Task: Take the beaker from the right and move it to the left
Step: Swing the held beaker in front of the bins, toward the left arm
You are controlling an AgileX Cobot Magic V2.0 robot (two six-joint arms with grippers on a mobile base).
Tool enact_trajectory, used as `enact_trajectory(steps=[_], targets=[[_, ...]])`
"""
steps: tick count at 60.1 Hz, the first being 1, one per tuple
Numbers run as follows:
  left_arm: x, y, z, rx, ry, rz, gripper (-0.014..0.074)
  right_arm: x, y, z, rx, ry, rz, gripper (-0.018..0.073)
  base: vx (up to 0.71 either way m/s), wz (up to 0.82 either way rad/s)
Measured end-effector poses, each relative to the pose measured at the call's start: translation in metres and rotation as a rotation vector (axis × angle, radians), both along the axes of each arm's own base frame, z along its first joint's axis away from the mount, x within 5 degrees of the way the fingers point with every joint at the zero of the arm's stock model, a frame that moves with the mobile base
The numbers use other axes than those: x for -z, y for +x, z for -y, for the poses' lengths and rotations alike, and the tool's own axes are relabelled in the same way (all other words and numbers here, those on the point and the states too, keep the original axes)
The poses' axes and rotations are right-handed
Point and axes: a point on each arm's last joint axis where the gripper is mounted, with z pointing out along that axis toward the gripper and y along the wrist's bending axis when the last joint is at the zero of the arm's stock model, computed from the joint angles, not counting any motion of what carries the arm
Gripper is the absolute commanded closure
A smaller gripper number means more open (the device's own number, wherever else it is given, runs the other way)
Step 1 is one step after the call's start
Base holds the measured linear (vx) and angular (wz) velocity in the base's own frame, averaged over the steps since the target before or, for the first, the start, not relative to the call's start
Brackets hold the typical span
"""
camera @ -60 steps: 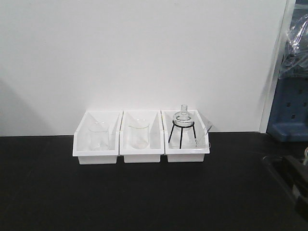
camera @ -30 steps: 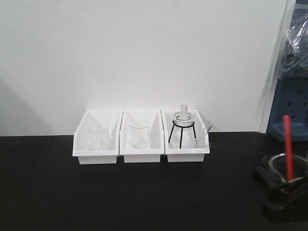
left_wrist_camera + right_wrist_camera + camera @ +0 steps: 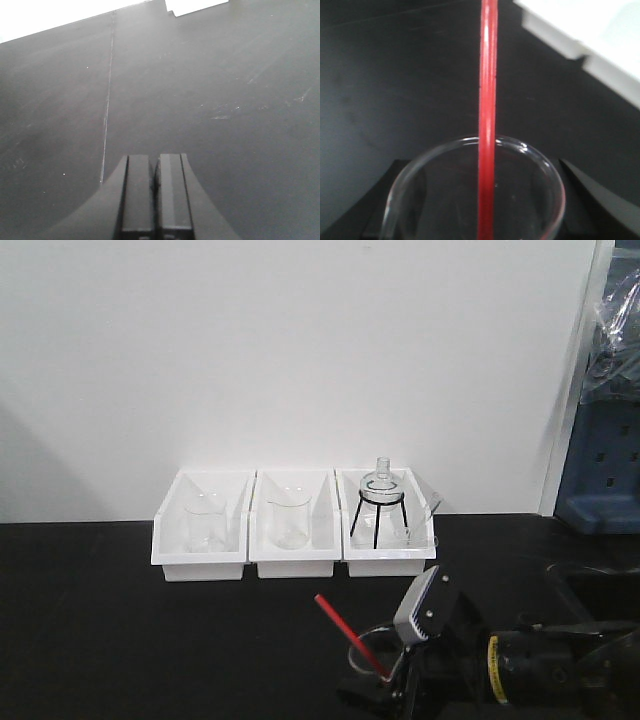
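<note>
While clamped around beaker point(image 3: 372, 652), red spoon point(image 3: 348, 632) leaning left, before white trays point(image 3: 295, 566): right gripper point(image 3: 385, 690). Left gripper point(image 3: 155, 195): pinched closed.

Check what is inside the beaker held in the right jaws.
A red spoon stands in the beaker, its handle rising past the rim. Its lower end and the beaker's bottom lie out of frame, so other contents are unknown.

Clear glass beaker point(image 3: 373, 647) low at front right; its red spoon point(image 3: 347, 632) leans left.
</note>
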Motion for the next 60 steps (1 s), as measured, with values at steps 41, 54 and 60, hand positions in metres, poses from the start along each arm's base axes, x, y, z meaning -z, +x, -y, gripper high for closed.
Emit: enact_trajectory(steps=[41,54,60], targets=[[0.000,0.000,0.000,0.000,0.000,0.000,0.0603,0.108,0.022,-0.017,-0.087,0.190,-0.104,0.0560,0.00,0.00],[0.000,0.000,0.000,0.000,0.000,0.000,0.0603,0.117,0.027,-0.016,-0.021,0.235,-0.099,0.0557,0.00,0.00],[0.000,0.000,0.000,0.000,0.000,0.000,0.0603,0.118,0.028,-0.017,-0.024,0.238,-0.083,0.0541,0.00,0.00]])
